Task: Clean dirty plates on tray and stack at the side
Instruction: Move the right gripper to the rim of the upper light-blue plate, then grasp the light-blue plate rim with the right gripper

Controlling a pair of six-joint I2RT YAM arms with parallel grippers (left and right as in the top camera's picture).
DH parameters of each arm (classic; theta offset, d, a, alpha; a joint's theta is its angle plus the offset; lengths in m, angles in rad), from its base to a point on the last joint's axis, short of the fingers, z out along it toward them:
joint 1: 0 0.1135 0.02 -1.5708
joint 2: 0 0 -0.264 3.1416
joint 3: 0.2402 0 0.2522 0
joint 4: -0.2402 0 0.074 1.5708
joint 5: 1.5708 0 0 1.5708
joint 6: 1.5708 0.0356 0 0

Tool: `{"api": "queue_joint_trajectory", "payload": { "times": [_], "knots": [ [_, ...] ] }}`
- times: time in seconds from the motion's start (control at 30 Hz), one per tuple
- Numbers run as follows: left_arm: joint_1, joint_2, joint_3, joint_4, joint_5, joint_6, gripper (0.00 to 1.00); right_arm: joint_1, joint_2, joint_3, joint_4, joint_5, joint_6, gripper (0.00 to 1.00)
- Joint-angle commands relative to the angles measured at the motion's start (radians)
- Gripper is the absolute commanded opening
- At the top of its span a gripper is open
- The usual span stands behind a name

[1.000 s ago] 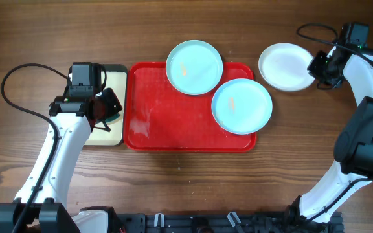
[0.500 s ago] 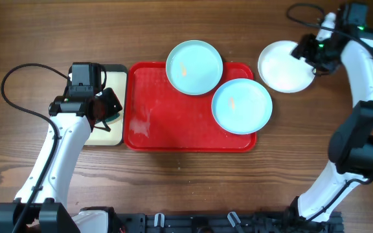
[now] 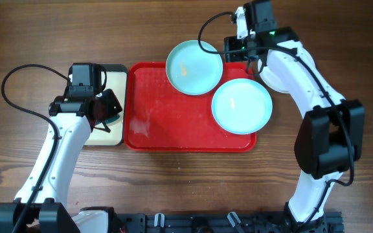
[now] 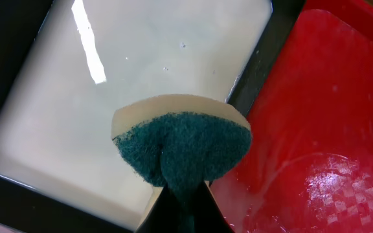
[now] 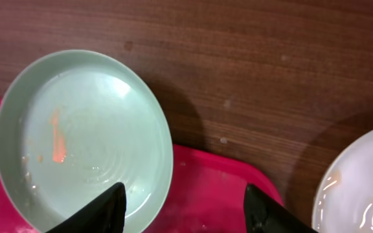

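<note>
**Q:** Where are the plates, and how would they handle?

**A:** Overhead view. A round pale blue plastic plate [image 3: 194, 67] sits at upper centre, overhanging the top edge of the large red rectangular plastic tray [image 3: 173, 133]. A second pale blue plate [image 3: 241, 105] overhangs the tray's right edge. A white plate [image 5: 361, 188] lies on the wooden table to the right of the tray, mostly hidden under the right arm. All three look light and stiff, and probably slippery if wet. An overhanging rim seems the best place to pinch.

**Q:** What is in them?

**A:** Each blue plate carries an orange smear [image 5: 57, 145]. The red tray's floor shows pale, wet-looking patches. The small black-rimmed cream tray [image 4: 141, 77] at the left is glossy and holds nothing solid.

**Q:** And the claws?

**A:** The right gripper [image 5: 183, 210] has its fingers apart and empty, just beside the upper plate's rim. The left gripper [image 4: 183, 194] is clamped on a yellow sponge with a green scouring face [image 4: 183, 145], above the cream tray.
</note>
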Motion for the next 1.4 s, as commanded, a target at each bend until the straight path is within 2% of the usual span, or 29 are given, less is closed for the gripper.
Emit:
{"api": "queue_joint_trajectory", "payload": {
  "times": [0.0, 0.2, 0.5, 0.83, 1.37],
  "knots": [
    [-0.004, -0.014, -0.005, 0.001, -0.017, 0.012, 0.04, 0.011, 0.068, -0.036, 0.032, 0.033, -0.01, 0.57],
    [-0.004, -0.014, -0.005, 0.001, -0.017, 0.012, 0.04, 0.013, 0.131, -0.04, 0.043, -0.111, -0.009, 0.51],
    [-0.004, -0.014, -0.005, 0.0, -0.017, 0.012, 0.04, 0.034, 0.131, -0.042, 0.025, -0.12, 0.046, 0.34],
    [-0.004, -0.014, -0.005, 0.0, -0.017, 0.012, 0.04, 0.07, 0.131, -0.042, 0.013, -0.12, 0.048, 0.05],
    [-0.004, -0.014, -0.005, 0.0, -0.017, 0.012, 0.04, 0.12, 0.131, -0.042, 0.002, -0.12, 0.069, 0.04]
  ]
}}
